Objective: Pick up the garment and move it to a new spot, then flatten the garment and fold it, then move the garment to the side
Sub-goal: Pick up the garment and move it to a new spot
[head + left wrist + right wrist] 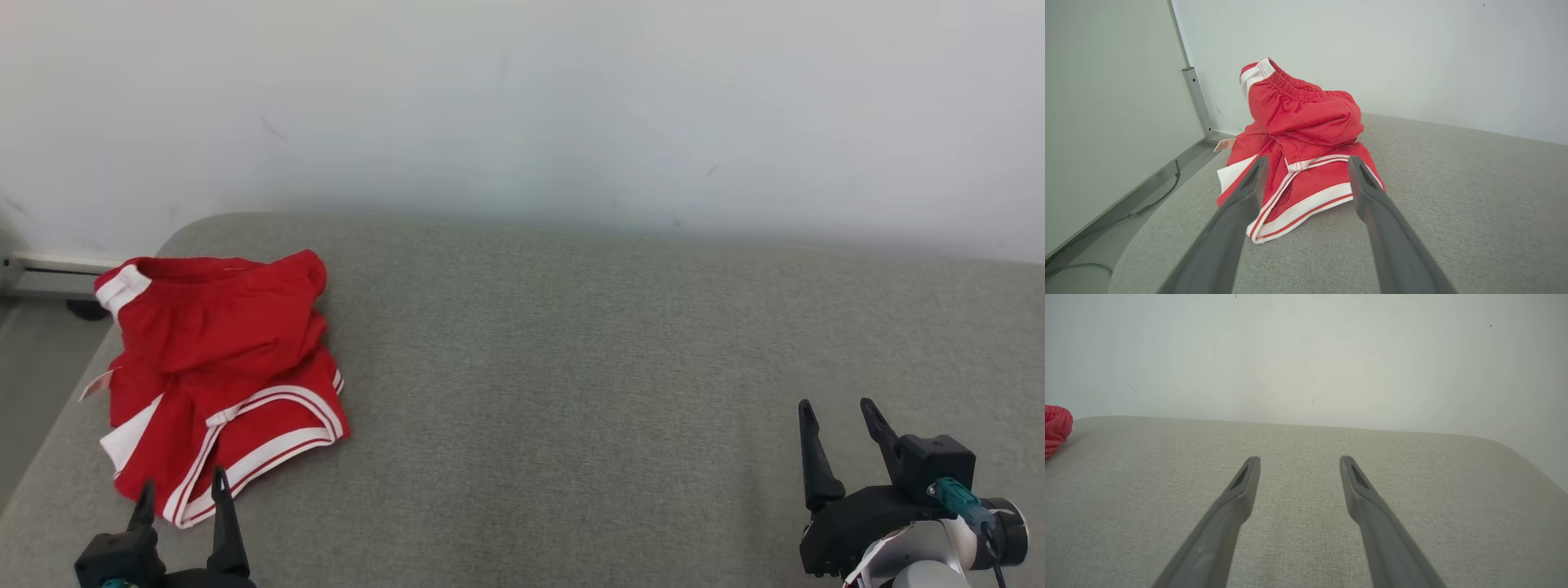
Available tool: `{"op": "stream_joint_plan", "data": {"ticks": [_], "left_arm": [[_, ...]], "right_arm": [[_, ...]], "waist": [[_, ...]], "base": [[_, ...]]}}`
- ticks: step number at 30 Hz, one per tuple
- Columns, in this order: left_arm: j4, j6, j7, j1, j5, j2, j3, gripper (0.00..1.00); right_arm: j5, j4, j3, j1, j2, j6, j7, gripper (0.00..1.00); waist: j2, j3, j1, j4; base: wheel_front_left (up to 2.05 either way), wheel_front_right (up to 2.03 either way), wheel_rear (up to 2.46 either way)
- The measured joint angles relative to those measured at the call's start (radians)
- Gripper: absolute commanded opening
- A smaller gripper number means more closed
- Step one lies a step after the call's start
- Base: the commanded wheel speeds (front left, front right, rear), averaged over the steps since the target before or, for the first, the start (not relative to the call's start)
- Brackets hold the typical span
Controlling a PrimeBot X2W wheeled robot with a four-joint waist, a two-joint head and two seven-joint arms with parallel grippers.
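Note:
A pair of red shorts with white trim (216, 376) lies crumpled at the left end of the grey padded table (571, 392), waistband toward the wall. My left gripper (184, 486) stands open at the lower left, its fingertips just at the shorts' near hem. In the left wrist view the shorts (1302, 143) bunch up ahead of the open left gripper (1306, 163), hem between the fingers. My right gripper (837, 408) is open at the lower right, far from the shorts, over bare fabric. In the right wrist view the right gripper (1299, 459) holds nothing, and a red edge of the shorts (1056, 426) peeks in at far left.
A white wall (522, 106) runs behind the table. The table's rounded left edge drops to the floor, where a metal frame post (1198, 102) and a cable (1147, 204) lie. A small tag (1224, 144) sticks out of the shorts on the left.

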State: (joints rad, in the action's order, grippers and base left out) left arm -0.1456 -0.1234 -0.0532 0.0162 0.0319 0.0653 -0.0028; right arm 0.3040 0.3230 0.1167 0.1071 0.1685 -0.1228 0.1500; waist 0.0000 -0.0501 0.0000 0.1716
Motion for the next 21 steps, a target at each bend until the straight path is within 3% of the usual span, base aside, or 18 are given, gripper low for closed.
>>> {"op": "stream_joint_plan", "data": {"ticks": [21], "left_arm": [[0.009, 0.000, 0.026, 0.000, -0.012, 0.001, 0.024, 1.00]], "right_arm": [[0.003, 0.027, 0.043, 0.007, -0.029, 0.023, 0.000, 1.00]], "waist": [[0.0000, -0.020, 0.0000, 0.248]], "base": [[0.00, 0.00, 0.00]]}}
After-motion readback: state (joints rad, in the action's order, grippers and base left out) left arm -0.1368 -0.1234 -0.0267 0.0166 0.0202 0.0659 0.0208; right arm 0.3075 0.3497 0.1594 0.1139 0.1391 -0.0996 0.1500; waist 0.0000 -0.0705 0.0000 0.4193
